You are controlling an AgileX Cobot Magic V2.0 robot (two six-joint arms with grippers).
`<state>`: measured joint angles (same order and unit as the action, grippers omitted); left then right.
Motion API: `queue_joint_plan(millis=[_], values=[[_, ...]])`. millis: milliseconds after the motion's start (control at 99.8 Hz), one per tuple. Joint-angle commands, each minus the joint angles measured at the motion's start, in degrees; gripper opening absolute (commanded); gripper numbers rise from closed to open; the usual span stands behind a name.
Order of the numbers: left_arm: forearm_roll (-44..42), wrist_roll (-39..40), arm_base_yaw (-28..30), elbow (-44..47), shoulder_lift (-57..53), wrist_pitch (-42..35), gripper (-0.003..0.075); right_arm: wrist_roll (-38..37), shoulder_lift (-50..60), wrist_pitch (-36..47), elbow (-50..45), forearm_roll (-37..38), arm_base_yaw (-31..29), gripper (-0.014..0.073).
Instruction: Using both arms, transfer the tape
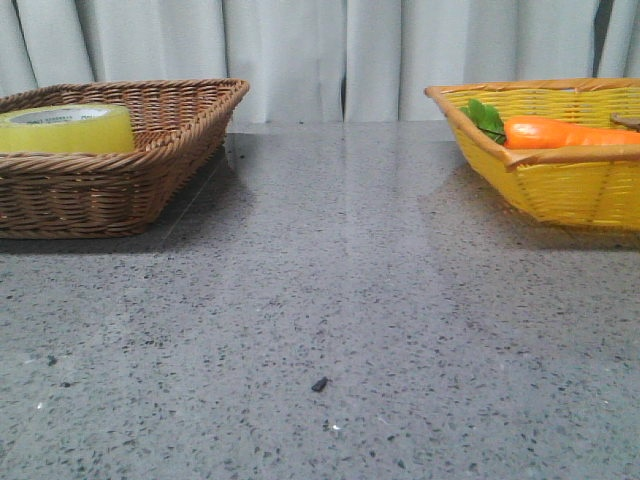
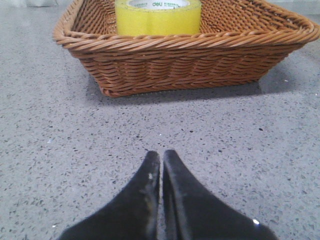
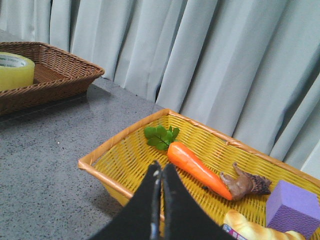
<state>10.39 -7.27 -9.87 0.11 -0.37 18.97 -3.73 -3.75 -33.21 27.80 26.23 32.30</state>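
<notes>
tape (image 1: 66,128) lies in the brown basket (image 1: 150,170) at 10 o'clock; my left gripper (image 2: 161,159) and right gripper (image 3: 161,170) are both pressed together, empty.

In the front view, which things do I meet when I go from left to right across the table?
tape → brown basket → small dark speck on the table → carrot in the yellow basket

Yellow tape (image 1: 66,129) roll, flat, in brown basket (image 1: 150,170)
</notes>
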Motion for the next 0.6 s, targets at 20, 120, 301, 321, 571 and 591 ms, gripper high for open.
queue_joint_plan(millis=[20, 120, 301, 321, 571, 591], values=[[0.94, 0.64, 0.21, 0.59, -1.65, -2.81, -0.0021, 0.12, -0.3, 4.36, -0.85, 0.51, -1.84, -0.0066], [0.94, 0.64, 0.21, 0.59, -1.65, -2.81, -0.0021, 0.12, -0.19, 4.24, -4.7, -3.66, -5.85, -0.0066], [0.94, 0.64, 0.21, 0.59, -1.65, -2.81, -0.0021, 0.87, -0.19, 9.5, -16.32, -13.62, -14.95, -0.0066], [0.94, 0.64, 0.21, 0.59, -1.65, -2.81, -0.0021, 0.87, -0.19, 10.63, -17.94, -14.82, -15.62, -0.0066], [0.94, 0.64, 0.21, 0.59, -1.65, -2.81, -0.0021, 0.87, -0.04, 22.7, -29.28, -18.43, -25.6, -0.0066], [0.94, 0.64, 0.21, 0.59, -1.65, -2.81, -0.0021, 0.87, 0.08, 22.36, -29.28, -18.43, -26.15, -0.0066]])
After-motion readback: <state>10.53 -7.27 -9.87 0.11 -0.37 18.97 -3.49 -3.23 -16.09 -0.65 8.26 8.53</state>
